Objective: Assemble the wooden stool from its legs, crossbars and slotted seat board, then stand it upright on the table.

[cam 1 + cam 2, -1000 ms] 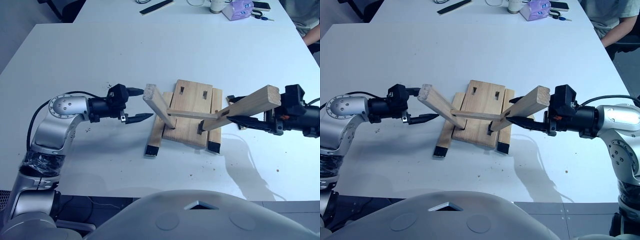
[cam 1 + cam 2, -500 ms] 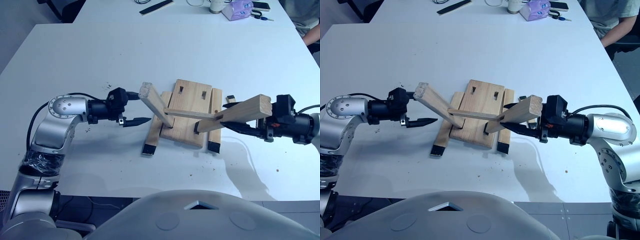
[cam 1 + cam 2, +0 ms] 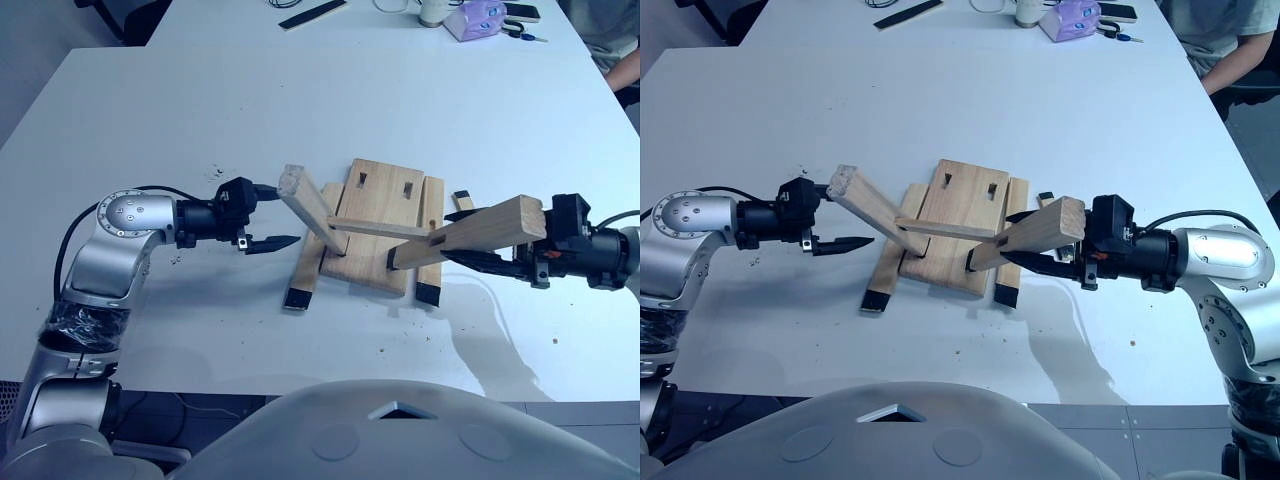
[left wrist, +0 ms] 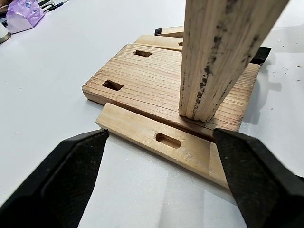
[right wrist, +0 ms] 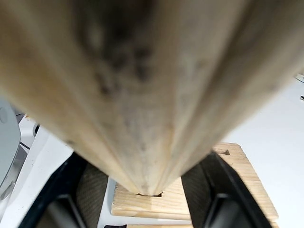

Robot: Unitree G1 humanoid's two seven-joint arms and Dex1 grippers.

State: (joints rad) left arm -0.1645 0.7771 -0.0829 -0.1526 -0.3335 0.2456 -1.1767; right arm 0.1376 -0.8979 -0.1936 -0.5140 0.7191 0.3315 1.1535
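Slanting off seat board [image 3: 375,205], right leg [image 3: 500,220] sits gripped in right tool [image 3: 466,246].

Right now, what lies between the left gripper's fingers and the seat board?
In the left eye view, a tilted leg and a flat leg lying beside the seat board.

Head stereo above table [image 3: 300,100], wrists near board [image 4: 142,83]

silver-grey arms [image 3: 122,228] — black wrists [image 3: 203,216], black cable [image 3: 72,238], dark fingers [image 4: 71,180].
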